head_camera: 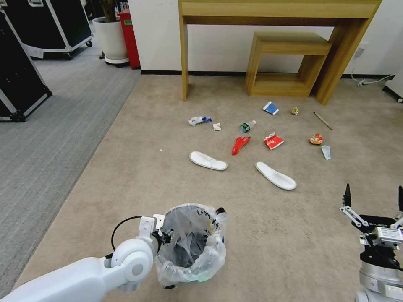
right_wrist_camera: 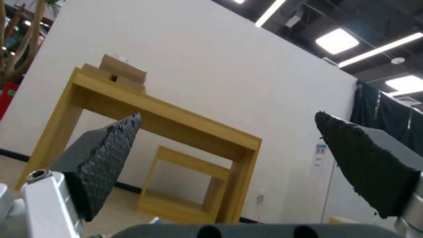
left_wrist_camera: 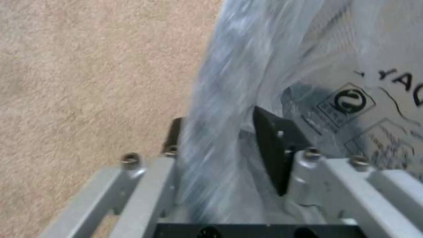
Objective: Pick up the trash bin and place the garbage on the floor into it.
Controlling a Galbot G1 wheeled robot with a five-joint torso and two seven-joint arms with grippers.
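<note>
In the head view, the trash bin [head_camera: 191,245] with its crinkly plastic bag is seen low in the picture against the beige floor [head_camera: 138,159], and the left gripper [head_camera: 164,238] is at the bin's rim on the robot's left side. The garbage lies well apart from the bin, farther ahead: two white slippers [head_camera: 208,161], a red wrapper [head_camera: 240,144], a red and white packet [head_camera: 273,141], a clear bottle [head_camera: 247,126], a blue-white carton [head_camera: 270,108] and a thin stick [head_camera: 322,120], all in front of a wooden table [head_camera: 277,25]. The right gripper [head_camera: 372,200] is held up at the right side, fingers pointing upward and wide apart, holding nothing. In the left wrist view, the left gripper [left_wrist_camera: 220,138] has its fingers closing on the bin's rim and bag [left_wrist_camera: 247,66], one dark pad inside and one outside, with the carpet [left_wrist_camera: 79,82] beside it. In the right wrist view, the right gripper [right_wrist_camera: 227,132] shows two dark textured pads [right_wrist_camera: 108,152] spread wide with only the table [right_wrist_camera: 163,122] and the wall behind them. I judge that the step in hand is the picking up of the bin; whether it is already off the floor I cannot tell. The next move calls for bringing the bin nearer to the litter while the grip on the thin rim does not slip.
</note>
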